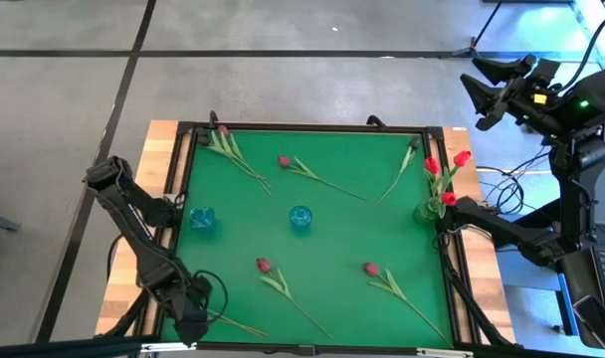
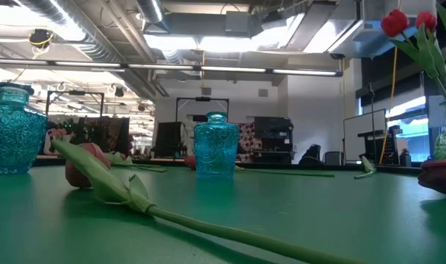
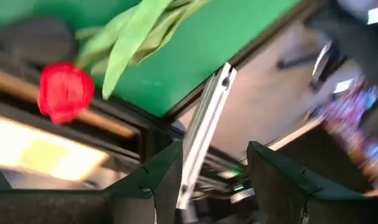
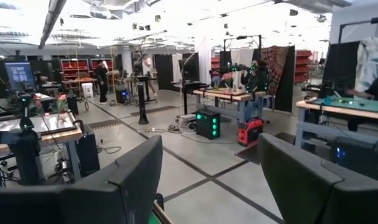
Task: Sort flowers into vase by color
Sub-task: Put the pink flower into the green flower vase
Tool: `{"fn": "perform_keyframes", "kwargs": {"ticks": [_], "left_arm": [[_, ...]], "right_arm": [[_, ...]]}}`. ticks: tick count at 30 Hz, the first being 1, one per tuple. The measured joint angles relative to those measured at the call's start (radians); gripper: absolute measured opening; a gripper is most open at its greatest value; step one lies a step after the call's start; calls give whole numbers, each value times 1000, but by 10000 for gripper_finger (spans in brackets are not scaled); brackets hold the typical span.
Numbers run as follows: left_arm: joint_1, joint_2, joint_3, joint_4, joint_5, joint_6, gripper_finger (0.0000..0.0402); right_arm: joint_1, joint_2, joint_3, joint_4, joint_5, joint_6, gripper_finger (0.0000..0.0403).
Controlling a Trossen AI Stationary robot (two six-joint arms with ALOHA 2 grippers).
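The left gripper [image 3: 204, 180] sits low at the table's near-left corner, fingers apart and empty. The right gripper [image 4: 207, 180] rests beyond the table's right edge, fingers spread, holding nothing.

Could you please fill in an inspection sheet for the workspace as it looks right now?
Surface: green mat on a wooden table.
Job's things: at least six flowers lie loose on the mat; red flowers stand in a green vase at the right edge; two blue vases stand empty.
Clutter: nothing seen.
Grippers: left gripper open, by the mat's near left corner, near a red flower; right gripper open, at the right edge, facing the room.
Cables: bundle right of the table.
Surroundings: concrete floor, workshop benches, people far off.
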Motion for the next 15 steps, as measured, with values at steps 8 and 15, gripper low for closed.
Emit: {"fn": "perform_keyframes", "kwargs": {"ticks": [8,15], "left_arm": [[0,103,-62,-111,-10,361,174],[14,168,-88,-88,-96,542,174]], "right_arm": [[0,-7,0,-27,1,1,264],[0,-7,0,-27,1,57,264]]}}
